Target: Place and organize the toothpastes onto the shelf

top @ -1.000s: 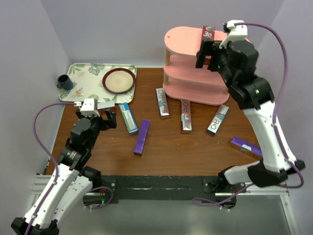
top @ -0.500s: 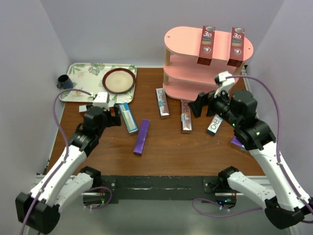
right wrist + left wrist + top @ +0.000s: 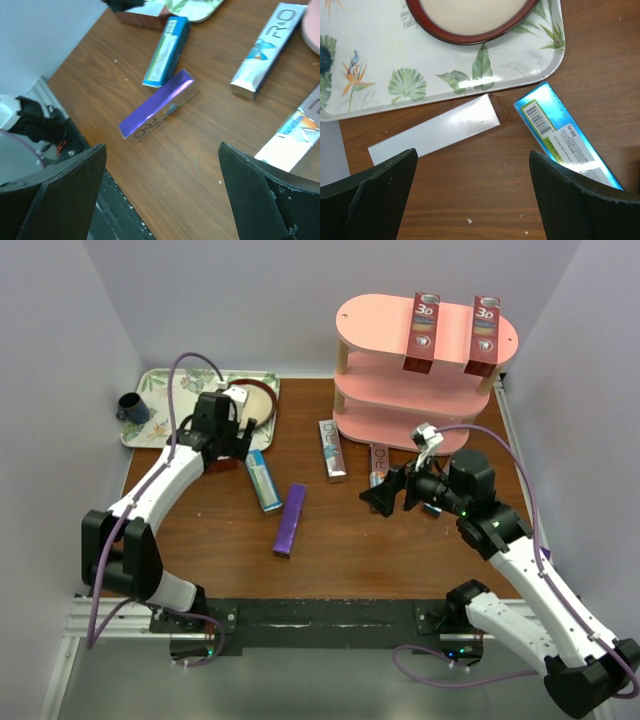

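The pink shelf [image 3: 375, 425] stands at the back right with two red toothpastes [image 3: 423, 333] [image 3: 483, 335] lying on its top board. On the table lie a teal carton [image 3: 262, 480] [image 3: 565, 137] [image 3: 166, 50], a purple one [image 3: 291, 520] [image 3: 157, 107] and silver ones [image 3: 332, 450] [image 3: 267, 50] [image 3: 295, 135]. My left gripper [image 3: 228, 445] [image 3: 472, 200] hangs open just over a white carton [image 3: 435, 130] by the tray's edge. My right gripper [image 3: 383, 495] [image 3: 162, 200] is open and empty, high over bare wood, with the purple carton ahead of it.
A floral tray [image 3: 165, 405] [image 3: 380, 85] at the back left holds a brown-rimmed plate [image 3: 243, 404] [image 3: 470, 20] and a dark blue cup [image 3: 131, 407]. Walls close in on the left, back and right. The black rail [image 3: 75, 145] runs along the near table edge.
The right gripper left the second red carton on the shelf top, dropped toward the table and swung left. The left arm stretched forward toward the tray's edge.
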